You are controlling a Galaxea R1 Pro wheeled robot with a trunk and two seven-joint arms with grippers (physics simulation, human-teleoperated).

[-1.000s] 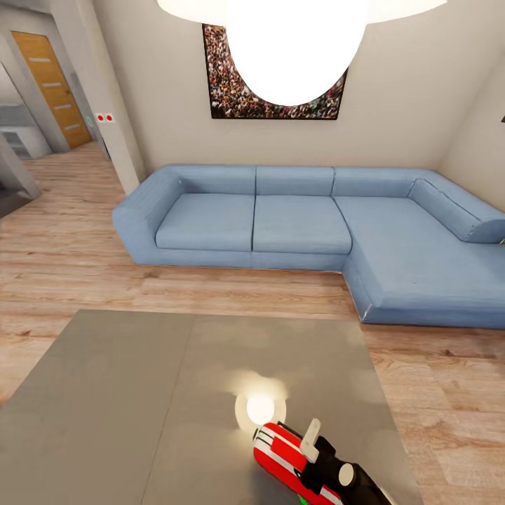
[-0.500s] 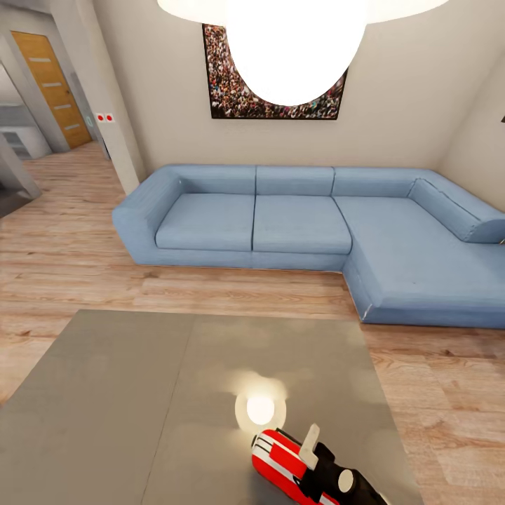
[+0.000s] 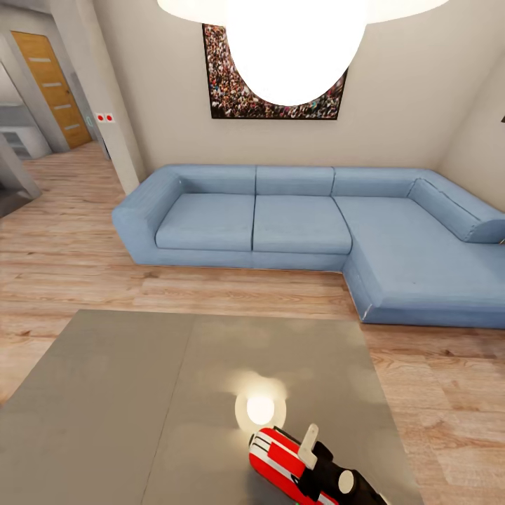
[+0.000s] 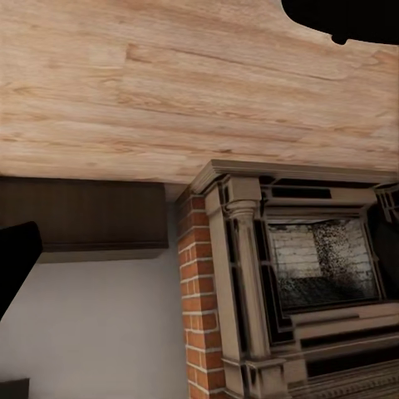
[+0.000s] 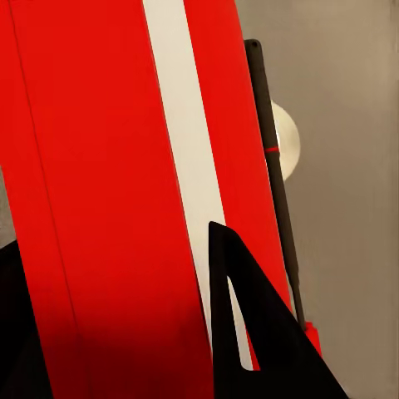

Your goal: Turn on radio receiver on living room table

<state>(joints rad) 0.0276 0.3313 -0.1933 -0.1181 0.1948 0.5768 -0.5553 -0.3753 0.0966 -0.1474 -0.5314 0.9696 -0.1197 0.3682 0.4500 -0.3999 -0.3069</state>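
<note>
The red radio receiver (image 3: pixel 277 459) sits low on the grey counter (image 3: pixel 140 407); the right end effector (image 3: pixel 317 457) is right over it; I cannot tell how far it is open.

The head view is brightly and evenly lit by a large white lamp (image 3: pixel 294 42) that is blown out to pure white at the top edge, and its round glare is mirrored on the glossy grey bench (image 3: pixel 140 407) just beside the radio receiver (image 3: pixel 277 459). Only soft, faint shadows are cast under the sofa (image 3: pixel 308 224), and straight lines are stretched toward the frame's edges. Both wrist views are rendered sharp, though dark unlit silhouettes are seen at their borders.
</note>
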